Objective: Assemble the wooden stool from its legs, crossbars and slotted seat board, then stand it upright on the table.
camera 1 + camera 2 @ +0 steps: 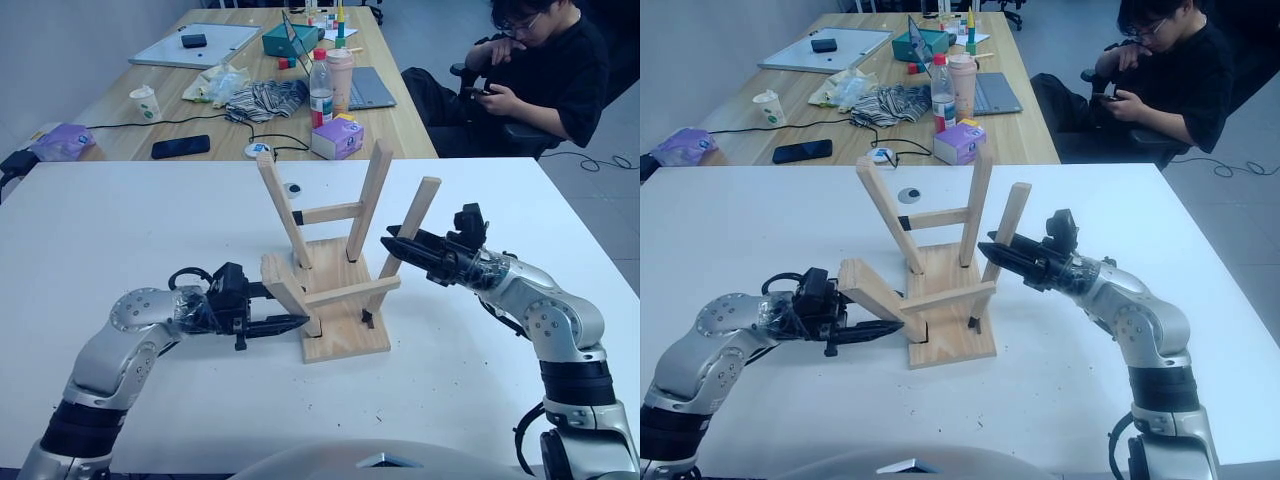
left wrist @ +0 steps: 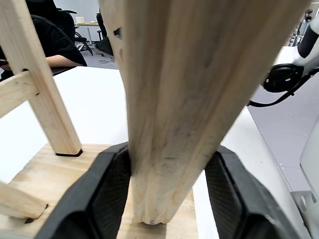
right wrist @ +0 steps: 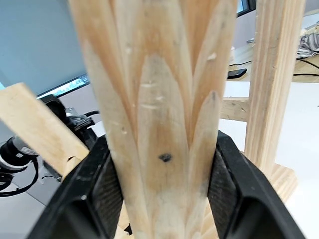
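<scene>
Now the stool's one seat board (image 1: 345, 340) lies flat on the white tabletop (image 1: 120, 230) with four legs (image 1: 370, 195) pointing up and two crossbars (image 1: 330, 212) between them, the left hand (image 1: 300, 322) clamping the tilted near-left leg (image 1: 283, 283) and the right hand (image 1: 390, 240) clamping the near-right leg (image 1: 412, 222).

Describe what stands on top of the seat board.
Four legs rise from the seat board, one crossbar joining the far two and another fixed only to the near-left leg. How deep their ends sit in the board is hidden.
</scene>
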